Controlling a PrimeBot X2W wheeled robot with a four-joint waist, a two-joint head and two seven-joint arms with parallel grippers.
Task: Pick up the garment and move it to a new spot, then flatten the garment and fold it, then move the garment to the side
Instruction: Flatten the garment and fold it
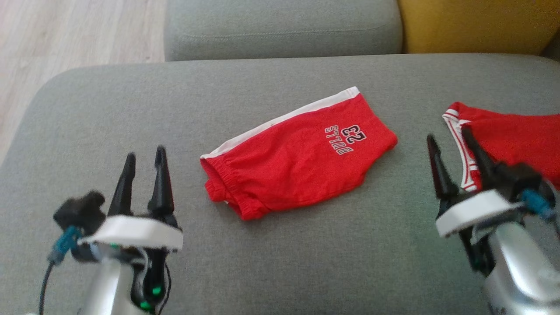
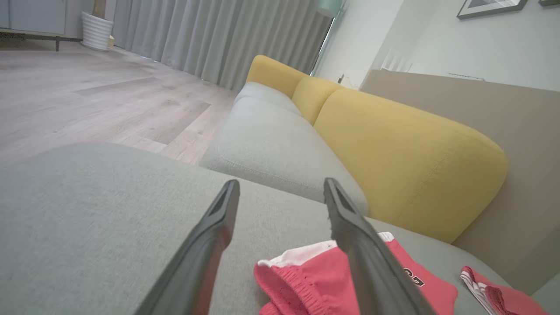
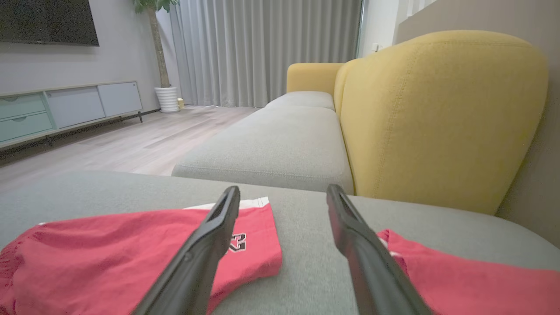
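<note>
**Red shorts lay mid-cushion between two empty grippers**

The red shorts [image 1: 302, 159] lay folded near the middle of the grey seat cushion [image 1: 109, 105], the white side stripe along their far edge and the gathered waistband toward the robot's left; a printed number and team name sat sideways in the head view. The left gripper [image 1: 145, 152] hung near the waistband end but apart from it, its jaws parted with nothing between them; the right gripper [image 1: 449, 133] was likewise spread and empty, placed between the shorts and a second red garment [image 1: 514, 135] with white striped trim, which lay at the cushion's right side, well apart from the shorts. Neither gripper touched any cloth; in the right wrist view the two fingers framed the end of the shorts and grey fabric. A yellow back cushion [image 1: 477, 24] stood beyond, and a wooden floor [image 1: 65, 30] showed at the far left.
</note>
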